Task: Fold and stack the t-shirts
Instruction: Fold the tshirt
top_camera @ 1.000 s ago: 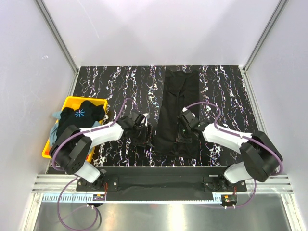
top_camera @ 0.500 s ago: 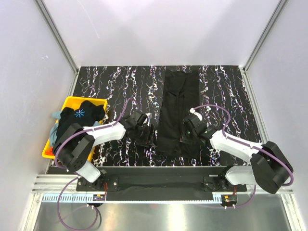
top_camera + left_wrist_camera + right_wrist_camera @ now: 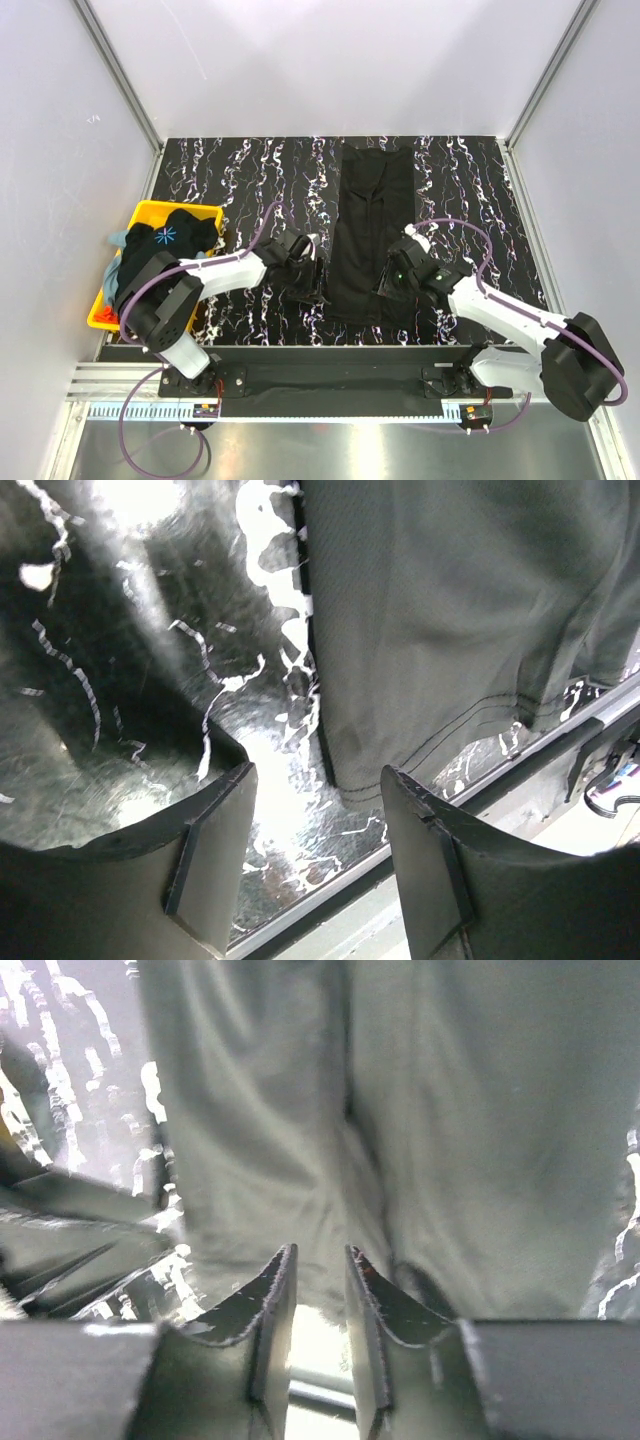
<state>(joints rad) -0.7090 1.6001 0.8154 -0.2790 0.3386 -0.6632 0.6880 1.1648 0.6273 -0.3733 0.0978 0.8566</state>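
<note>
A plain black t-shirt [image 3: 372, 230] lies flat on the marbled tabletop [image 3: 250, 170]. It is folded into 1 long narrow strip running from the far edge toward the arms.

The left claw [image 3: 310, 282] sits low just beside the strip's near-left corner. In its wrist view, the 2 fingers [image 3: 215, 850] are spread wide with nothing between them. The stitched hem corner of the shirt [image 3: 450, 630] lies just ahead, nearer the right-hand finger.

The right claw [image 3: 388, 288] is over the strip's near end, toward its right side. In its wrist view, the fingers [image 3: 275, 1305] stand slightly parted with a narrow bright gap, pinching nothing. The cloth [image 3: 450, 1140] spreads out directly beyond the tips.

At the tabletop's left edge, a yellow bin [image 3: 145, 212] holds more t-shirts. A black one with a pale-blue starburst [image 3: 165, 237] is on top.
</note>
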